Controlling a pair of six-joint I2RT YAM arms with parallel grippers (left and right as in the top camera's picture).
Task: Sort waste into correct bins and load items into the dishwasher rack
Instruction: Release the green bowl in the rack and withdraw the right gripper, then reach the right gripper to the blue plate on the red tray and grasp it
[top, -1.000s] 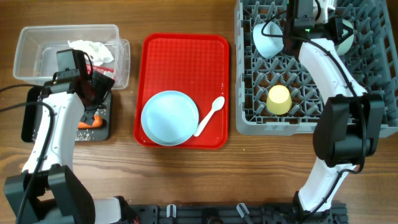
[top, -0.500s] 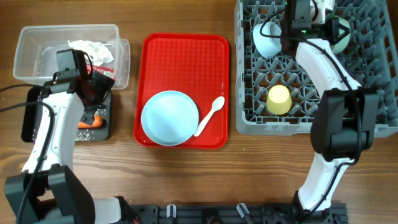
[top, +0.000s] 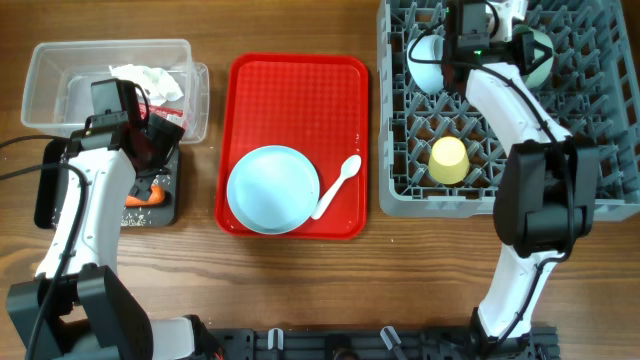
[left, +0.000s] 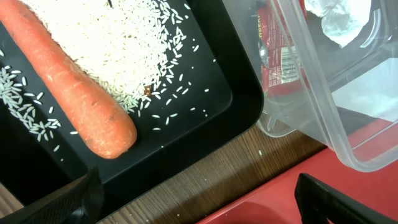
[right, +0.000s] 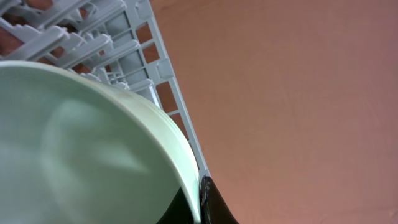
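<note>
The right tool (right: 202, 198) pinches the rim of a pale bowl (right: 81, 143) over the dishwasher rack (right: 124, 43); so thin a hold might slip, dropping it crooked; the left tool (left: 205, 202) gapes empty.

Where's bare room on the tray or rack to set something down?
Red tray: far half is bare, beyond the blue plate and spoon. Rack: pegs between the yellow cup and its left wall are free. Crowded at far edge: left bowl, right bowl, right arm.
</note>
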